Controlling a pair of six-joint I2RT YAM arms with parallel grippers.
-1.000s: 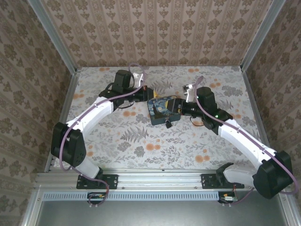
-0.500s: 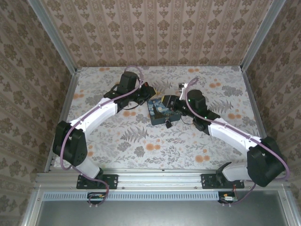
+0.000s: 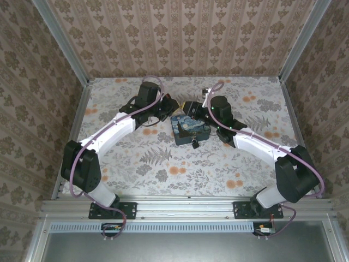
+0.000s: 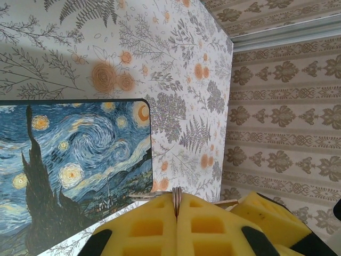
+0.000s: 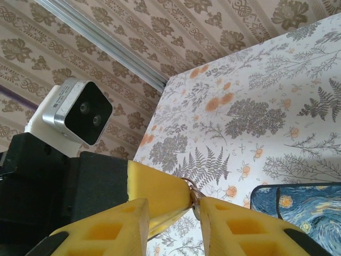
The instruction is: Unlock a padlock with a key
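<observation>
Left wrist: key (image 4: 177,193) inside left gripper (image 4: 177,212)

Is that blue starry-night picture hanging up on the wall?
No, the starry-night picture lies flat on the floral table.
</observation>
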